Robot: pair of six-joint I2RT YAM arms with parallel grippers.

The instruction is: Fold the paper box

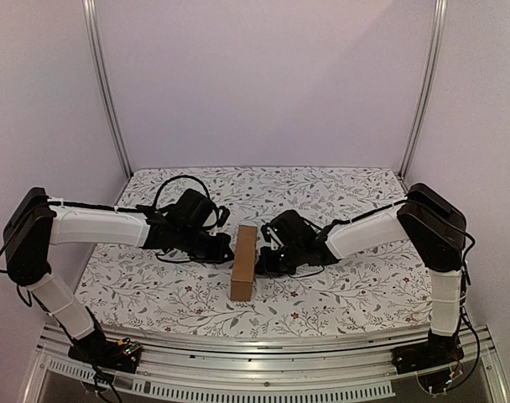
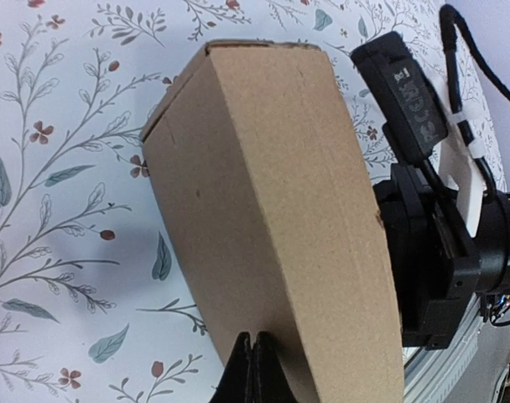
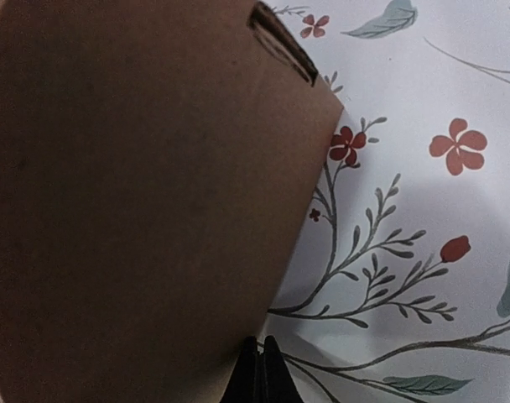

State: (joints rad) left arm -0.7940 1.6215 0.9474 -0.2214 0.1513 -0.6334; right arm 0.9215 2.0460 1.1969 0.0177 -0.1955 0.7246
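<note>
The paper box [image 1: 243,262] is a folded, elongated brown cardboard box lying on the flowered table, its long axis running near to far between the two arms. My left gripper [image 1: 227,248] is shut with nothing in it, its tips against the box's left side [image 2: 263,252]. My right gripper [image 1: 261,260] is also shut and empty, its tips at the box's right side [image 3: 137,210]. In the left wrist view the shut fingertips [image 2: 253,339] touch the cardboard wall. In the right wrist view the shut fingertips [image 3: 260,342] sit at the box's lower edge.
The table [image 1: 339,294] is covered by a white cloth with a leaf and flower print. Pale walls and metal posts [image 1: 108,92] enclose the back and sides. A metal rail [image 1: 255,353] runs along the near edge where the arm bases are bolted.
</note>
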